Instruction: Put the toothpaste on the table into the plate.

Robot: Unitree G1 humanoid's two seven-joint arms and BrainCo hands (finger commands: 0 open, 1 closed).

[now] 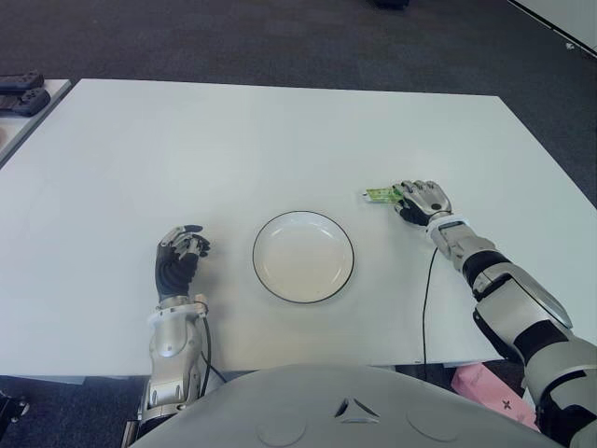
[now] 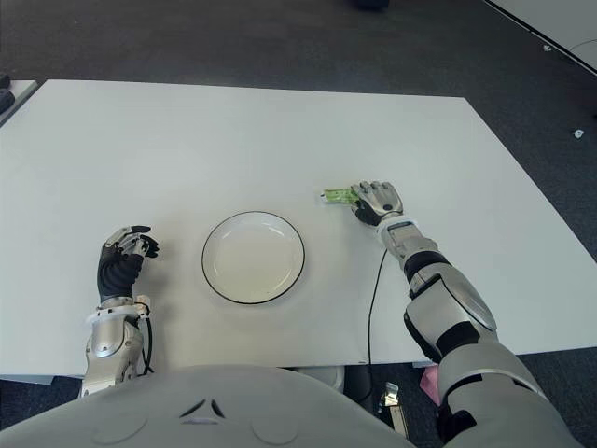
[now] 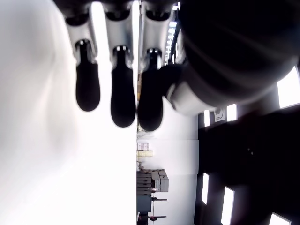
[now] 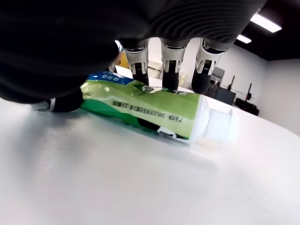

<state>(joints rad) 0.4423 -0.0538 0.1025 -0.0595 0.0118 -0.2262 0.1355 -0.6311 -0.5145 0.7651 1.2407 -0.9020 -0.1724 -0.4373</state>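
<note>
White counter (image 1: pixel 280 131) wide and mostly bare; its far edge meets dark carpet, the right edge runs diagonally past the right arm, and the near edge sits just in front of the robot's body. Dark controller-like items (image 1: pixel 20 93) lie on a separate surface past the left edge. Open surface all around the plate (image 1: pixel 303 256), which sits near the front centre: white with a thin dark rim, nothing in it.

Right hand (image 1: pixel 422 200) is to the right of the plate and a bit farther back, palm down over the toothpaste (image 4: pixel 150 108). The tube lies flat on the counter, green and white with a blue patch, white cap pointing toward the plate side and sticking out past the fingers. In the right wrist view the fingers (image 4: pixel 171 60) arch over the top of the tube, tips at its far side, thumb low at the near side; still mostly open and closing around it, tube not lifted. A thin black cable (image 1: pixel 427 299) runs from the right wrist down to the near edge.

Left hand (image 1: pixel 180 254) shows left of the plate, well apart from it, fingers curled in and holding nothing.
</note>
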